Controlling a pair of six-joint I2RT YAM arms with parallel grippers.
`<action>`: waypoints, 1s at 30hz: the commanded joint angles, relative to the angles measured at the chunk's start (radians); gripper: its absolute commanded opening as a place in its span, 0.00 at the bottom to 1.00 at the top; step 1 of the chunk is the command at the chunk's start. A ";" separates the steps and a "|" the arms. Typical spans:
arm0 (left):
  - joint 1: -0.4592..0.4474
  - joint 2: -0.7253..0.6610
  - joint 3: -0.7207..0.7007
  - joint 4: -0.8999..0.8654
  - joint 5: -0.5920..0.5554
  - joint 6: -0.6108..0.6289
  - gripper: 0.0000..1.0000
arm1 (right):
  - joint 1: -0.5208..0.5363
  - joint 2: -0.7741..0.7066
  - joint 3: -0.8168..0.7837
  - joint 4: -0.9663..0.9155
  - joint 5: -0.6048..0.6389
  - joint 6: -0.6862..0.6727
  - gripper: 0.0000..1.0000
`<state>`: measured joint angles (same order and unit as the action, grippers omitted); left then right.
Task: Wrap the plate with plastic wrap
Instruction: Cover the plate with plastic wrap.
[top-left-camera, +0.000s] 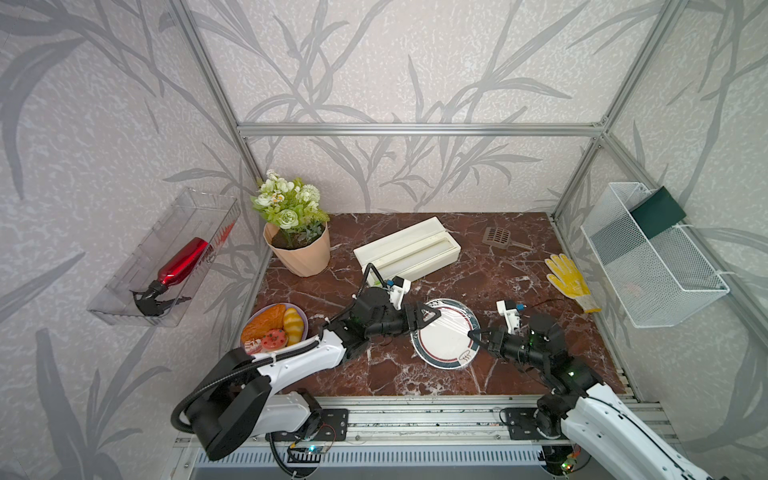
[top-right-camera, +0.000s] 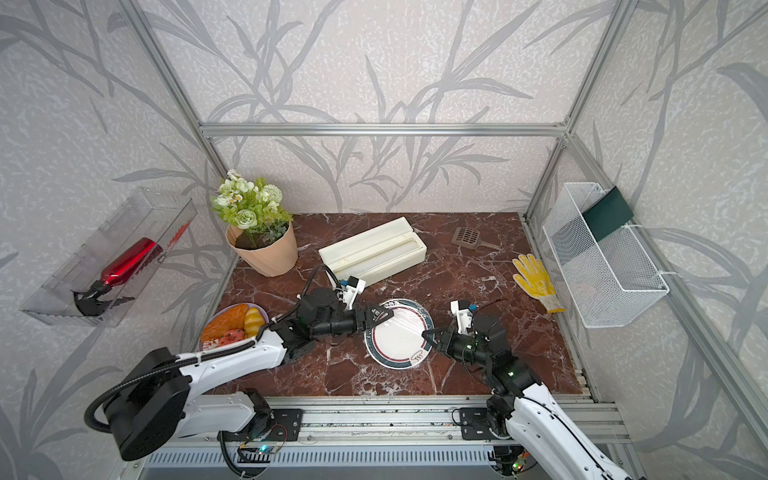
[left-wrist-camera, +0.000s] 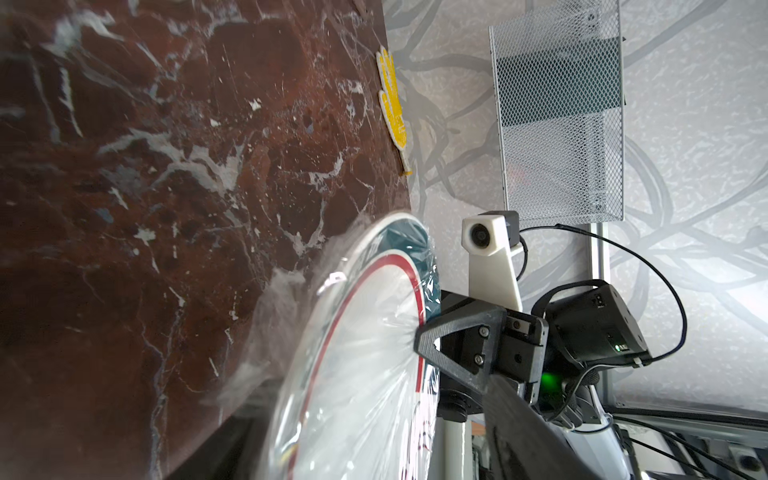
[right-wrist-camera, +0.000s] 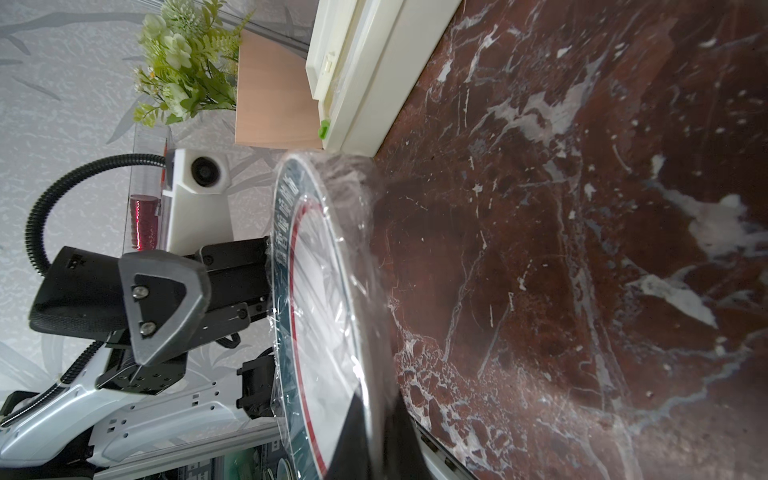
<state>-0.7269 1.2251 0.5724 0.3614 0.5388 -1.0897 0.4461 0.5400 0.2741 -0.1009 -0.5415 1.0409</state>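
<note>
On table: plastic wrap over plate; right fingers pinching it.

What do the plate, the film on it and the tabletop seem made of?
The plate: glossy white, probably glazed ceramic, maybe melamine. The plastic wrap: thin clear plastic with shiny creases. The tabletop: red-brown marble look with white veins, perhaps printed.

A red-brown marble tabletop with white veins serves as the cell's floor. Behind the tabletop and on both its sides rise pale walls papered with grey leaf shapes, edged by aluminium frame bars. Left of the tabletop a clear bin hangs on the wall; right of it hangs a white mesh basket. The light is soft and even
</note>
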 joint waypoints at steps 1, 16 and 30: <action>0.007 -0.118 0.063 -0.265 -0.129 0.076 0.79 | 0.003 -0.056 0.038 -0.024 0.095 -0.015 0.00; -0.100 -0.094 -0.001 -0.150 -0.153 -0.083 0.67 | 0.004 -0.135 -0.015 0.025 0.276 0.014 0.00; -0.108 0.078 0.007 0.129 -0.094 -0.151 0.43 | 0.005 -0.122 -0.065 0.095 0.242 0.069 0.00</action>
<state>-0.8314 1.2861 0.5827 0.3649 0.4179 -1.1999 0.4469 0.4145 0.2203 -0.0948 -0.2863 1.0882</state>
